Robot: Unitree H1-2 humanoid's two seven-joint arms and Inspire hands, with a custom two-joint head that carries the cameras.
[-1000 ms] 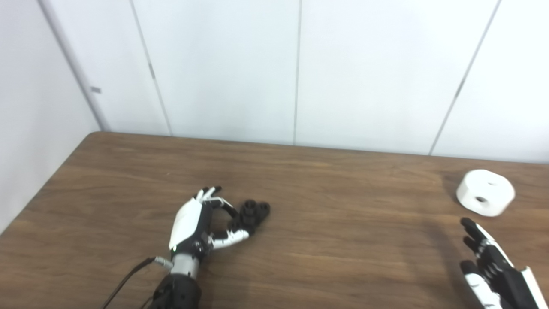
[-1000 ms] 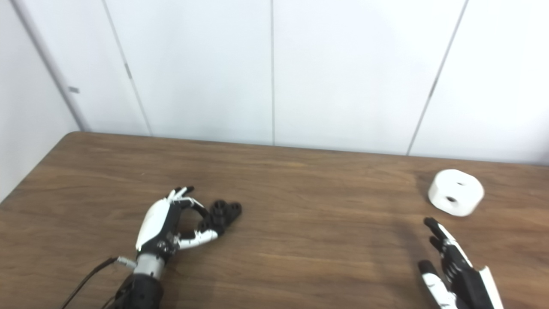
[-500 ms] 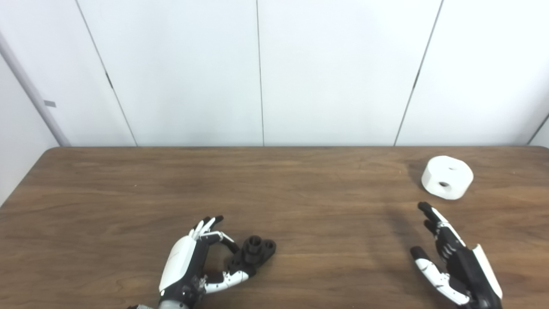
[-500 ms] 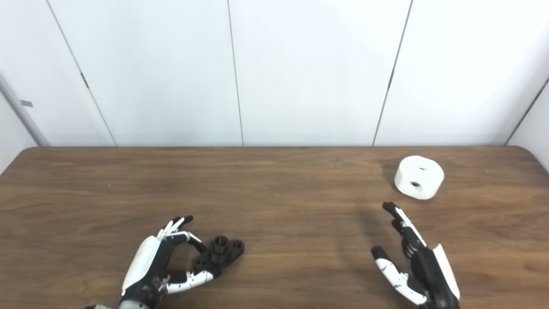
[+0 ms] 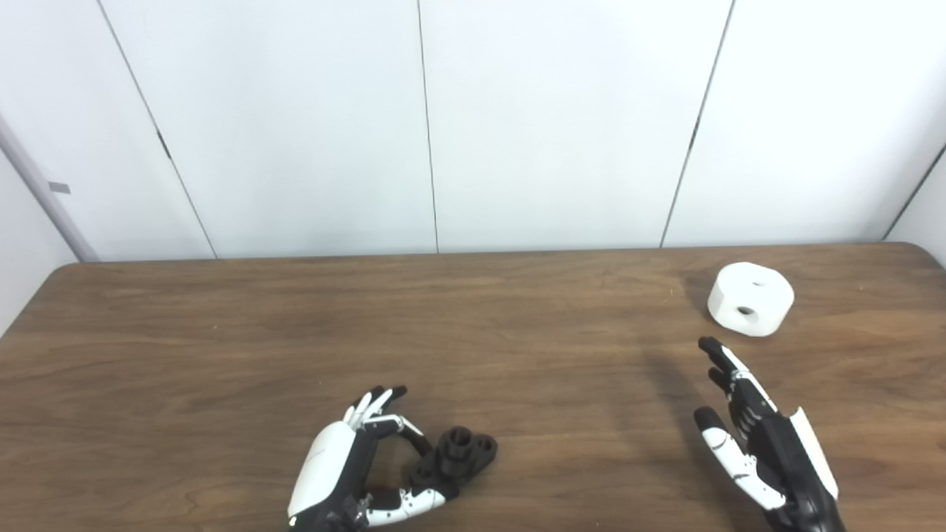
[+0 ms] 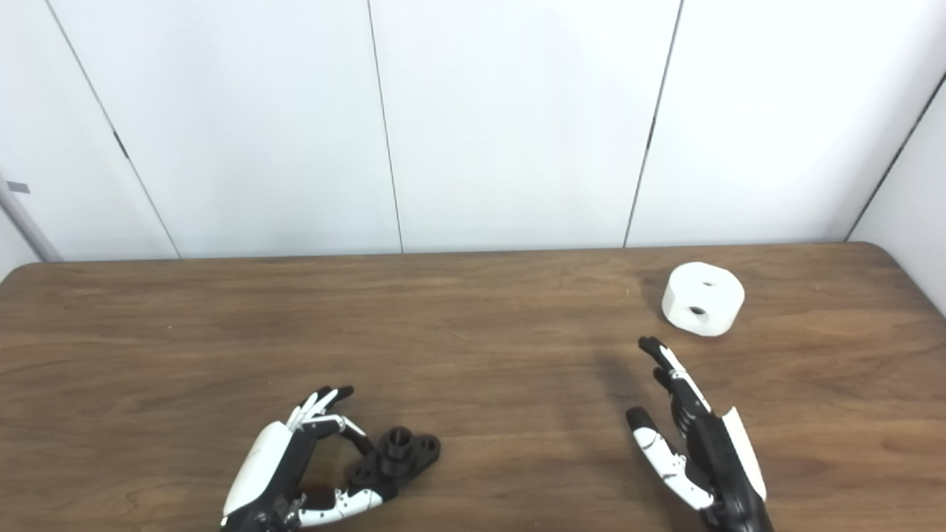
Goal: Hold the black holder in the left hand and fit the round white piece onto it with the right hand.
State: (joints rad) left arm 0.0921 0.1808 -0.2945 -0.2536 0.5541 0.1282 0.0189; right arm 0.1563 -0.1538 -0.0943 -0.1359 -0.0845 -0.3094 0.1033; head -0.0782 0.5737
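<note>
Curling my left hand [image 5: 347, 476] round the holder [image 5: 457, 458] at the table's [image 5: 222, 347] near edge, I have thumb and fingers touching its near end, though it lies on the wood and I cannot tell how firm the hold is. Its long axis runs from my palm up and to the right, its short post standing upward. My right hand [image 5: 761, 443] is spread and empty, fingertips aimed at the white piece [image 5: 750, 298], which sits near the far right corner, just beyond reach. I judge this the reaching stage: next I must close round the piece's rim, its holes facing up and toward me.
</note>
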